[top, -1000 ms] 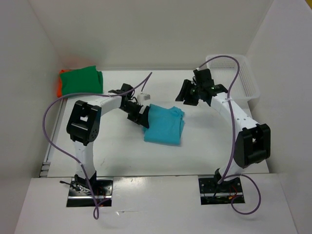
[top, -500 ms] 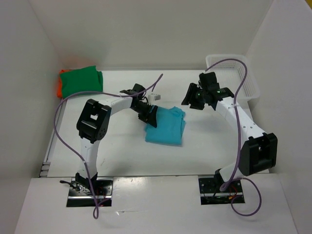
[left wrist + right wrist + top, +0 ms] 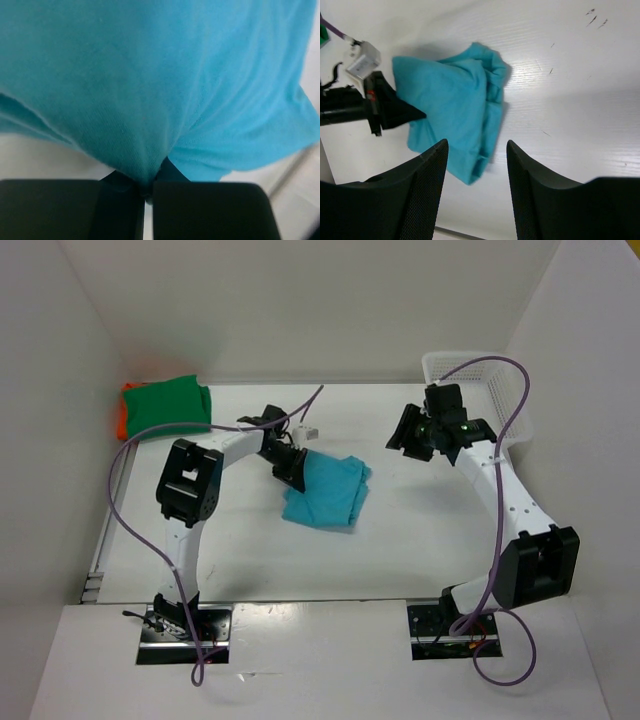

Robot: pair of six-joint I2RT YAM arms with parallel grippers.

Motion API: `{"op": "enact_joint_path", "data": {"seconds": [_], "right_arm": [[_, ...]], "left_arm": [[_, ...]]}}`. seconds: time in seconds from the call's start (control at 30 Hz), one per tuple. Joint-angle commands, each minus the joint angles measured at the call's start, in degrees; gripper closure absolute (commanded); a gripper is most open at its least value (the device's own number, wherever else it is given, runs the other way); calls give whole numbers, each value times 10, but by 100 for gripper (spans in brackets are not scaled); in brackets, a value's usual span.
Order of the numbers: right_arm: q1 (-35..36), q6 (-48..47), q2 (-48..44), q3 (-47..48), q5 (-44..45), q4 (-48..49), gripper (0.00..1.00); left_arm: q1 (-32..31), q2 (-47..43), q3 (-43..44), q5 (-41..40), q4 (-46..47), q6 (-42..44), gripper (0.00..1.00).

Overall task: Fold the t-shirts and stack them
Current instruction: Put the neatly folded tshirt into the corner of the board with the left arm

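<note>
Pinching soft wrinkled turquoise t-shirt (image 3: 150,75) fold, left hand (image 3: 147,186) clamped tight; right hand (image 3: 477,150) spread apart.

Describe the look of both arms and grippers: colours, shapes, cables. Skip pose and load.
Both the left arm and right arm have white tubular links with chunky black joint housings, on black base plates. A purple cable loops along each. The left gripper and right gripper are black; the right's fingers are broad, with finely dotted inner faces.
</note>
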Motion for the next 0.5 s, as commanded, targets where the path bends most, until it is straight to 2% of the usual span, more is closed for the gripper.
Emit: {"op": "enact_joint_path", "data": {"seconds": [0.0, 0.1, 0.13, 0.23, 0.33, 0.47], "right_arm": [[-9, -13, -12, 44, 10, -9, 44], [-9, -19, 0, 60, 10, -14, 44], [-9, -24, 7, 68, 10, -14, 44], [-9, -24, 17, 73, 16, -14, 44], [-9, -29, 22, 79, 16, -19, 44], [-9, -29, 29, 84, 16, -19, 44]], "left_arm": [[43, -30, 38, -172, -10, 69, 100], [58, -35, 81, -247, -4, 108, 100], [66, -35, 92, -302, 2, 117, 100], [81, -30, 139, -400, 13, 154, 100], [81, -8, 172, -476, 19, 182, 100], [93, 11, 218, -532, 32, 211, 100]]}}
